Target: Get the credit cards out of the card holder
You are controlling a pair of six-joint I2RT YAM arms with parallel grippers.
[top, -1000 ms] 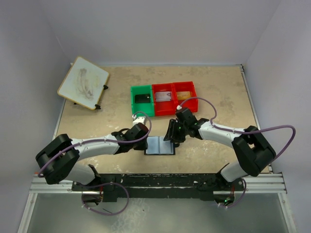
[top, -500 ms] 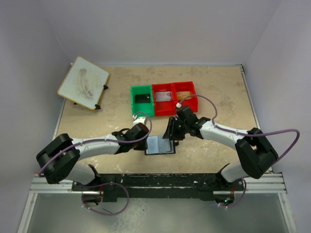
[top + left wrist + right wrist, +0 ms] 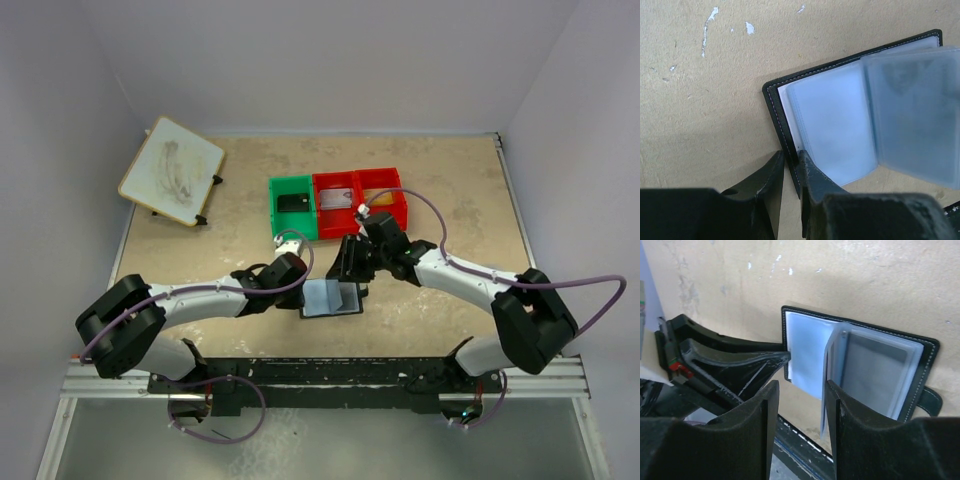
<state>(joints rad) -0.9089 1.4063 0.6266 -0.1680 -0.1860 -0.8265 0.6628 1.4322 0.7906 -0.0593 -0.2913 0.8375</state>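
Left pincer [image 3: 790, 159] over scuffed beige table [image 3: 700, 100]

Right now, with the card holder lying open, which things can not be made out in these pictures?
Left wrist: whether the card holder holds cards; its frosted plastic blurs them, and the frame edge cuts off its right side.
Top external: the holder's far right corner, hidden by the right fingers.
Top external: the dark thing in the green bin, too small to name.
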